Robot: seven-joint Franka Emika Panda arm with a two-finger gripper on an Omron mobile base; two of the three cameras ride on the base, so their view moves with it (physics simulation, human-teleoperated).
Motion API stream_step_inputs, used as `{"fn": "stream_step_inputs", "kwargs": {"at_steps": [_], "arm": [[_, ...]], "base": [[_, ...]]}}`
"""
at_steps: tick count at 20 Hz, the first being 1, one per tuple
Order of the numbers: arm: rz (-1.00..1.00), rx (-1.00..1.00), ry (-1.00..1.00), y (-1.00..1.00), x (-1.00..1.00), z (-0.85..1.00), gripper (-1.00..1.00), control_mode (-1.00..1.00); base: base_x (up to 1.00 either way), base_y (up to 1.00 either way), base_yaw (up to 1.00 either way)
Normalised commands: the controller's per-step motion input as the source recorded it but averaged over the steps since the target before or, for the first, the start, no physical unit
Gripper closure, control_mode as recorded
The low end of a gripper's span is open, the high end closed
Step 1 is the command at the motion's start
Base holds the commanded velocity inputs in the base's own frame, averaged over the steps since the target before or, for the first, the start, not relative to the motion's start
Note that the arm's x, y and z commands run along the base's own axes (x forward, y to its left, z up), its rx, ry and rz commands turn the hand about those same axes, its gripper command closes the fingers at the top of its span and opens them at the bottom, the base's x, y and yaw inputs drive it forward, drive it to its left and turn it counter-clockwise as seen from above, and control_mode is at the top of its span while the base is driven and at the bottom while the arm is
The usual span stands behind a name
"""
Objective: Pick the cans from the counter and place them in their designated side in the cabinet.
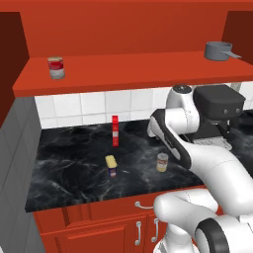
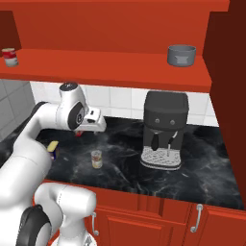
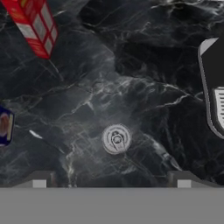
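My fingers [image 3: 111, 183] sit nearest the lens, spread as wide as they go, nothing between them. Round can [image 3: 116, 138] is straight ahead of them, seen lid-on, standing upright on the black marble surface [image 3: 144, 83], apart from both tips.

Where the task's things are:
- Round can with the red, white and pale-yellow label [image 1: 162, 162] is near the surface's front edge, well clear of everything else.
- Blue rectangular tin [image 1: 111, 165] lies to its left, well apart; it is cut off at the edge of the hand view.
- Tall red-and-white box [image 1: 115, 131] stands behind both.
- Cabinet shelf [image 1: 133, 74] is overhead, with a red-and-white can [image 1: 56, 67] at its left end and a grey pot [image 1: 218, 51] at its right.

Risks, as I judge them:
- Can looks slightly off the midline between my tips. If I go down like that, one finger lands first and knocks or tips it.
- Small, smooth and cylindrical: a shallow or high grip could let it slip on the lift.
- Coffee machine [image 2: 165, 129] is near on one side; a wide swing up to the shelf could clip it.
- Shelf's front edge overhangs the surface, so lifting straight up risks hitting it with the can or wrist.
- Wrong side of the cabinet is the quiet failure. I can't tell from here which side is meant for which can.
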Motion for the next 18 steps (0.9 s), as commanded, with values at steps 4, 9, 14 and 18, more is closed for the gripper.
{"fn": "stream_step_inputs", "kwargs": {"at_steps": [4, 9, 14, 18], "arm": [[0.0, 0.0, 0.0, 0.0, 0.08, -0.19, -1.0, -1.0], [0.0, 0.0, 0.0, 0.0, 0.04, -0.19, -1.0, -1.0], [0.0, 0.0, 0.0, 0.0, 0.0, -0.2, -1.0, -1.0], [0.0, 0.0, 0.0, 0.0, 0.0, -0.21, -1.0, -1.0]], "base": [[0.0, 0.0, 0.0], [0.0, 0.0, 0.0], [0.0, 0.0, 0.0], [0.0, 0.0, 0.0]]}}
